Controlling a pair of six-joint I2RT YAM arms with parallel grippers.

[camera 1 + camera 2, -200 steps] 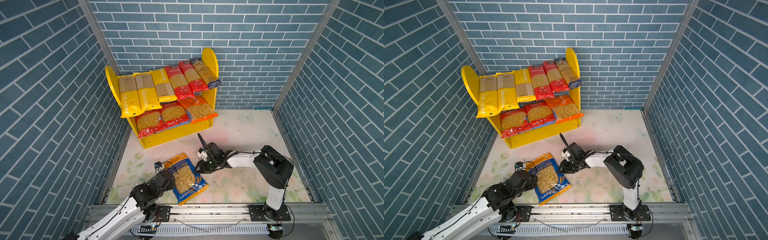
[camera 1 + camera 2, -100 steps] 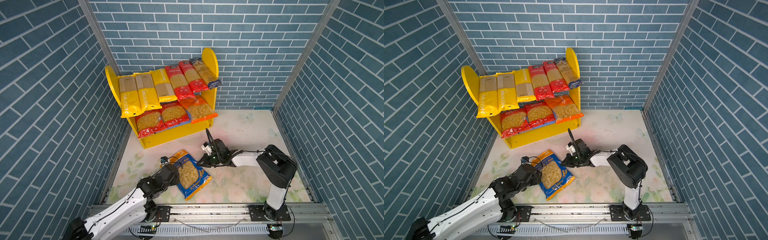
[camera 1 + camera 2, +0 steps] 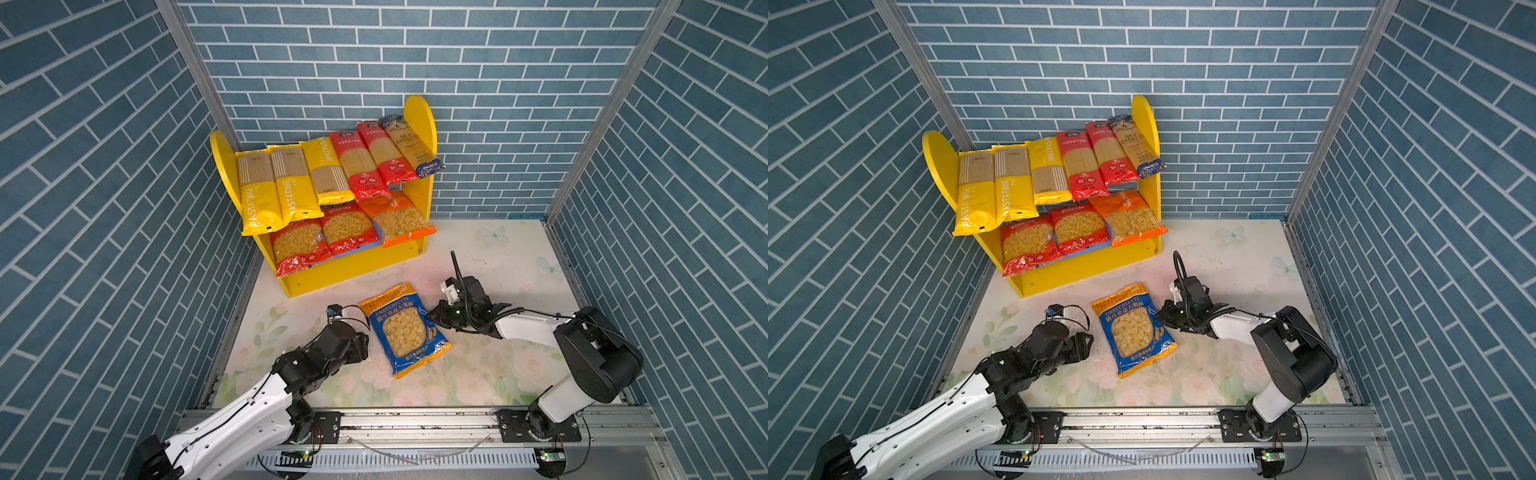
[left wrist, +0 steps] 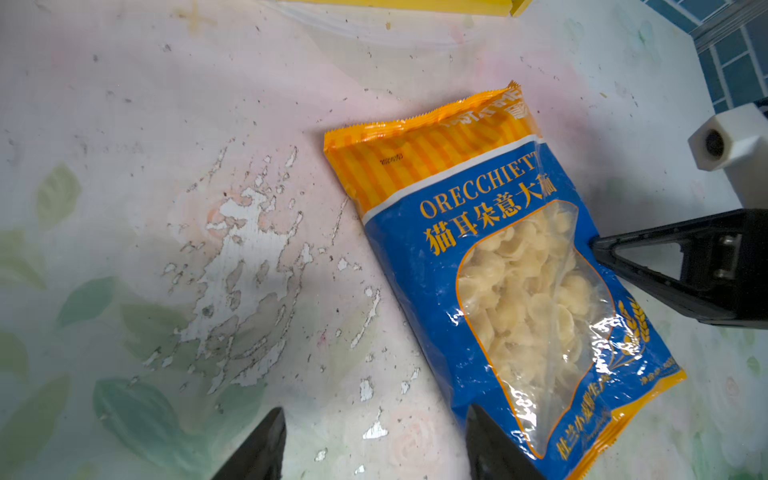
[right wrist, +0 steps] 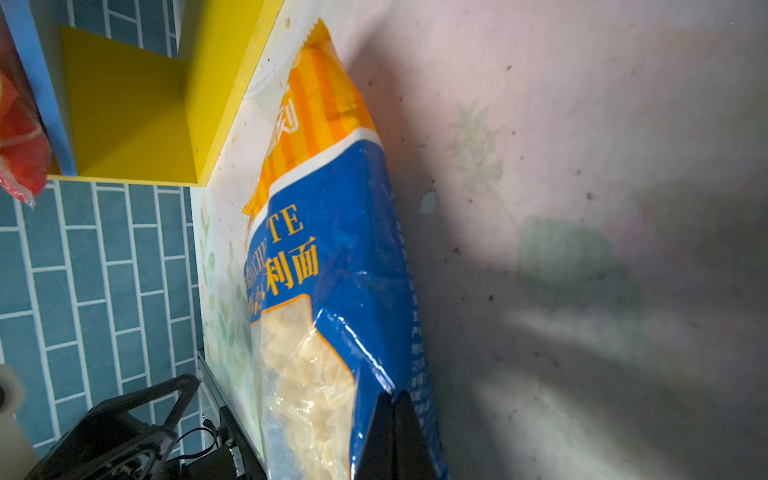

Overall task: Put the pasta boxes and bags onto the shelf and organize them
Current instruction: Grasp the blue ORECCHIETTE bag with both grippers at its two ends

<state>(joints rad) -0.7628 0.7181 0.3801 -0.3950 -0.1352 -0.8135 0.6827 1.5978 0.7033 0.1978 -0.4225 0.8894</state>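
Observation:
A blue and orange orecchiette bag lies flat on the table in front of the shelf. My left gripper is open at the bag's left edge, one finger over the bag's rim and the other on bare table. My right gripper is shut, its tips against the bag's right edge, with nothing seen between them. Several spaghetti packs fill the upper board. Three short-pasta bags lie on the lower board.
Blue brick walls close in the left, back and right sides. The metal rail with both arm bases runs along the front edge. The floral table surface stretches to the right of the shelf.
The blue bag slid right and toward the shelf. My left gripper followed it and opened wider. My right gripper shut and drew back to the right.

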